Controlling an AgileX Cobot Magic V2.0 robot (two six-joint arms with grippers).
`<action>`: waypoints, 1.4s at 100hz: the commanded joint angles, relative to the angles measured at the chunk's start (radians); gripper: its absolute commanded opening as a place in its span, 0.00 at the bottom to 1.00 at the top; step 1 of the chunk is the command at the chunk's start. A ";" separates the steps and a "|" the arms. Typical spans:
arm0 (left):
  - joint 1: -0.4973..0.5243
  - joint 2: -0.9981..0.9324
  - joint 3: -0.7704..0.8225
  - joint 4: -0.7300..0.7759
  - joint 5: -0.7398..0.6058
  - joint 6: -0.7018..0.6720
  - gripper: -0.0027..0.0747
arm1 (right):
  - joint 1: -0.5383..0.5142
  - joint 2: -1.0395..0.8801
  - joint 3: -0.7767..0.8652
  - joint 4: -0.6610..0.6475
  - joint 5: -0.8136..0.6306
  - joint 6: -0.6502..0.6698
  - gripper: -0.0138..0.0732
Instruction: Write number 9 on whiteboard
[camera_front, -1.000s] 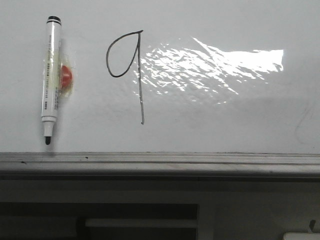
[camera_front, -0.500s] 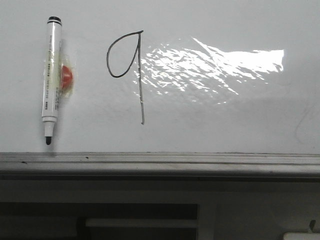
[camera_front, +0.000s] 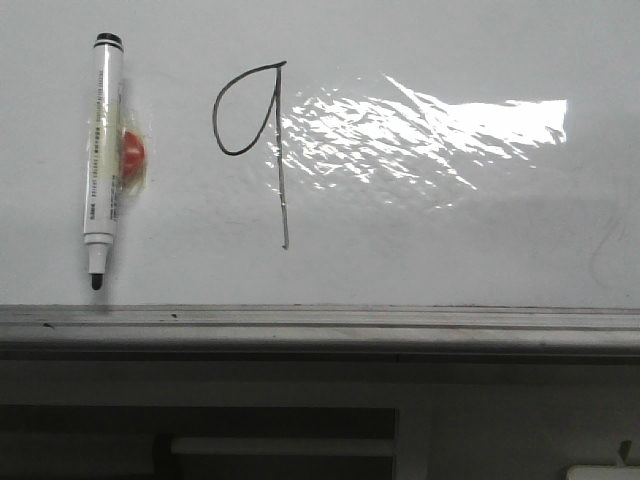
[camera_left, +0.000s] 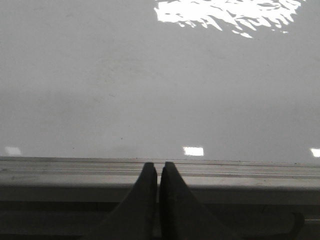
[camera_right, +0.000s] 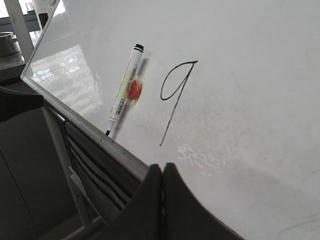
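Note:
The whiteboard (camera_front: 450, 240) fills the front view, glossy white-grey with a bright glare patch. A black hand-drawn number 9 (camera_front: 250, 130) stands on it, an oval loop with a long straight tail. It also shows in the right wrist view (camera_right: 175, 95). A white marker (camera_front: 103, 160) with a black tip hangs on the board left of the 9, held by a red magnet under tape. My left gripper (camera_left: 158, 166) is shut and empty, in front of the tray rail. My right gripper (camera_right: 162, 166) is shut and empty, near the board's lower edge. Neither gripper shows in the front view.
A grey metal tray rail (camera_front: 320, 328) runs along the board's lower edge. Below it is a dark frame with a pale bar (camera_front: 280, 445). In the right wrist view the board's stand legs (camera_right: 65, 165) and a window corner show beside the board.

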 joint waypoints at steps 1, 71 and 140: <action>0.003 -0.029 0.018 0.051 -0.041 -0.070 0.01 | -0.001 0.005 -0.028 -0.016 -0.070 -0.008 0.08; 0.003 -0.029 0.018 0.051 -0.038 -0.070 0.01 | -0.001 0.005 -0.028 -0.016 -0.070 -0.008 0.08; 0.003 -0.027 0.018 0.051 -0.038 -0.070 0.01 | -0.421 0.005 0.108 -0.016 -0.299 -0.038 0.08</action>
